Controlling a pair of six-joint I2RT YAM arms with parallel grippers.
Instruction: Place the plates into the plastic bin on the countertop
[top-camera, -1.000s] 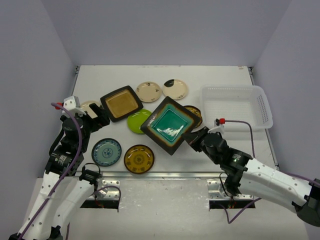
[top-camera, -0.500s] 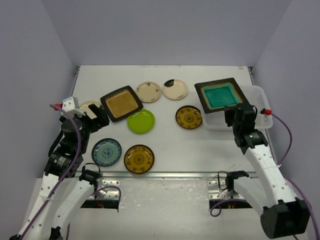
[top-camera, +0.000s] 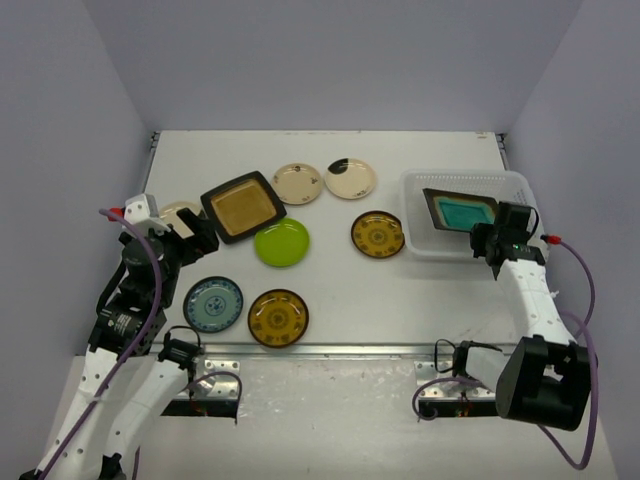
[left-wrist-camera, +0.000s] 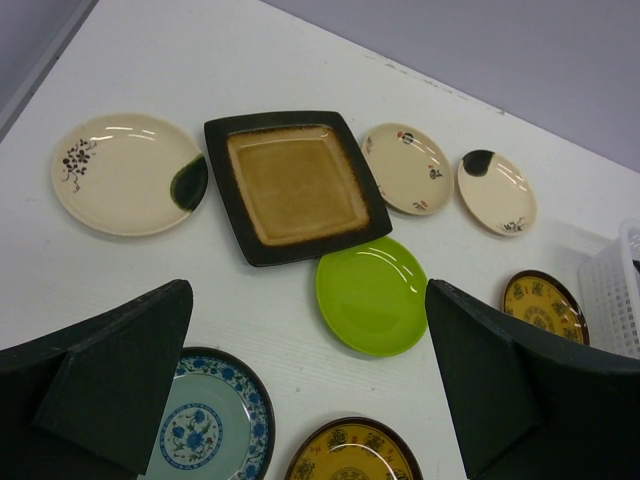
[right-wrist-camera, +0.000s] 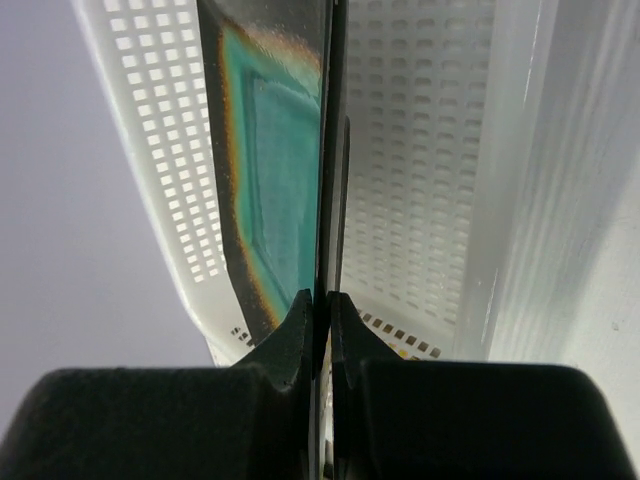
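Note:
My right gripper is shut on the rim of the teal square plate and holds it tilted inside the white plastic bin at the right. My left gripper is open and empty, above the left part of the countertop. On the countertop lie the amber square plate, a lime plate, a blue patterned plate and amber patterned plates.
Two cream plates lie at the back, and a third cream plate lies at the left, half hidden by my left arm in the top view. Lavender walls enclose the countertop.
My right gripper swung the teal square plate from the middle of the countertop over to the right and lowered it into the bin. The left arm has not moved.

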